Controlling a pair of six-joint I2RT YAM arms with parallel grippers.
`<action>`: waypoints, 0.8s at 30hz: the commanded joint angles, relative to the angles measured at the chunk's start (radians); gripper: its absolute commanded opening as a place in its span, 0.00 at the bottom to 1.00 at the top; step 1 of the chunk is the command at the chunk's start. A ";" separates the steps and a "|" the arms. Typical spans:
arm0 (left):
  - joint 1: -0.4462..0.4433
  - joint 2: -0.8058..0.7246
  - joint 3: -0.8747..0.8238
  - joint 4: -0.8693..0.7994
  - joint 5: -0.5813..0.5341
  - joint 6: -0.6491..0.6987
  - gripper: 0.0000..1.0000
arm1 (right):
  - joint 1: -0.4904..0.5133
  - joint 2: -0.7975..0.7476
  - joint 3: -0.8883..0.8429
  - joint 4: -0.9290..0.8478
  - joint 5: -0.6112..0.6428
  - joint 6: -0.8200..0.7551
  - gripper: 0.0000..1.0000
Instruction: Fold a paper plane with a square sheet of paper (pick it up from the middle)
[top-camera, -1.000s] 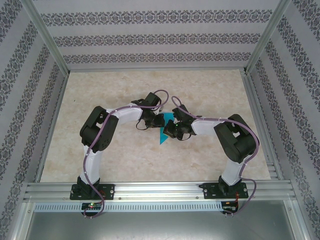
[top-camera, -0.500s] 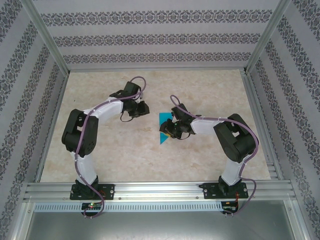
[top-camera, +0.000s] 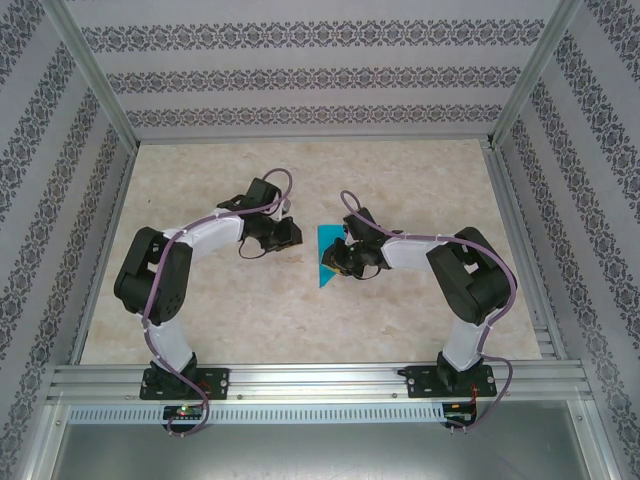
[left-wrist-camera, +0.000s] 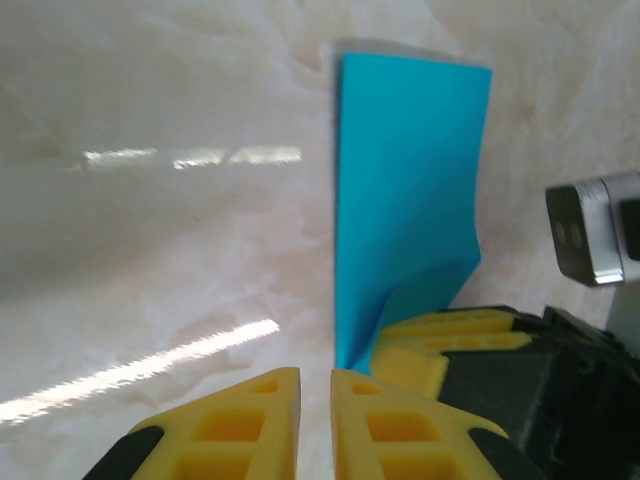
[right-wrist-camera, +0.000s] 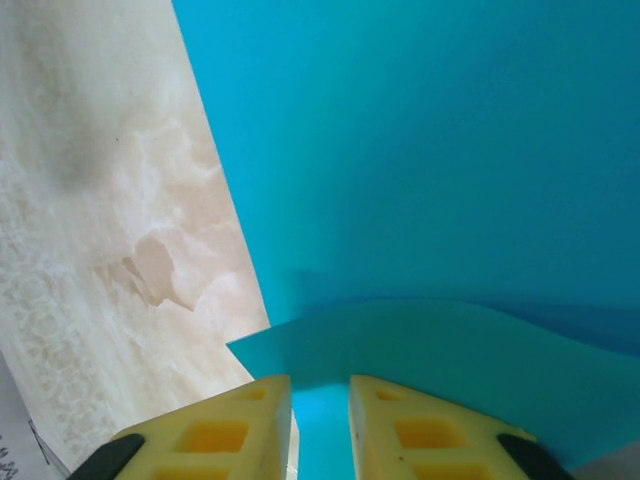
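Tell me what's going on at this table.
Two robot arms are folding a teal square sheet of paper on the table. The right gripper is about to pinch the sheet's lifted edge, jaws still closing. The left gripper is beside the sheet, jaws nearly shut and empty.

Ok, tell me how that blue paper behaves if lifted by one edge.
The paper is probably floppy: its edge curls up at the right hand. Thin and flat, so likely very light; it may slide on the glossy table.
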 joint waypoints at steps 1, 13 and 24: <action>-0.029 -0.028 -0.036 0.095 0.067 -0.038 0.16 | -0.002 0.030 -0.017 -0.014 0.029 -0.011 0.20; -0.134 0.054 -0.015 0.140 0.094 -0.042 0.15 | -0.005 0.040 -0.021 -0.014 0.023 -0.018 0.02; -0.149 0.155 0.057 0.138 0.050 -0.039 0.11 | -0.007 0.036 -0.028 0.001 0.014 -0.017 0.00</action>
